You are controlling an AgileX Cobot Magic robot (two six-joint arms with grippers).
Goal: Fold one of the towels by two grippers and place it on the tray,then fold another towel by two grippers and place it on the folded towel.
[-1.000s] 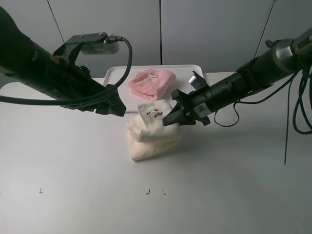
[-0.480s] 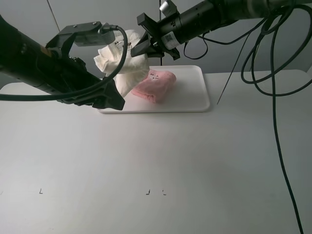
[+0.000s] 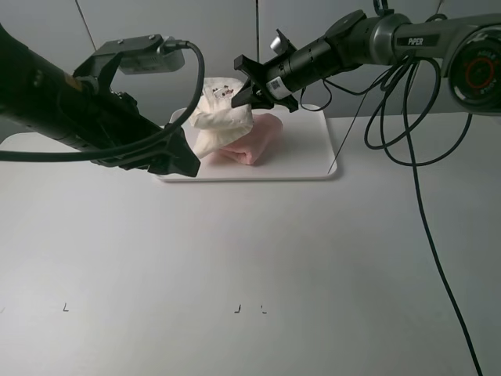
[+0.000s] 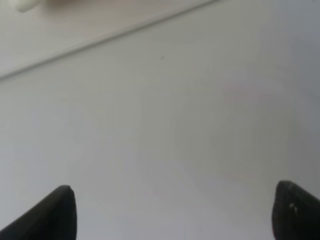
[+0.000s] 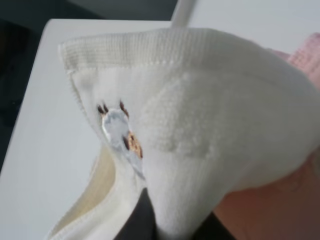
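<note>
The right gripper (image 3: 244,92) sits in the upper middle of the high view. Its jaws are pressed tight on a bunch of the cream-white towel (image 3: 219,117). The towel hangs down from the pinch in a loose lump. Its lower part rests on the pink towel (image 3: 254,139) and the left part of the tray (image 3: 313,160). In the right wrist view, the cream-white towel (image 5: 200,130) fills most of the frame. A small stitched picture (image 5: 120,131) with dark and brown marks shows on it. A bit of the pink towel (image 5: 307,57) peeks out at the right edge.

The pink towel lies folded on the white tray, toward its left half. The tray sits on the white table (image 3: 250,266) near the far edge, in the upper middle of the high view. The right half of the tray is bare.

The left gripper (image 3: 182,160) is at the left of the high view, just in front of the tray's left corner. In the left wrist view, its two fingers (image 4: 55,215) stand wide apart at the bottom corners. They hold nothing. Only the table (image 4: 160,130) shows between them.

Black cables (image 3: 415,180) hang down from the right arm at the right side of the high view.
</note>
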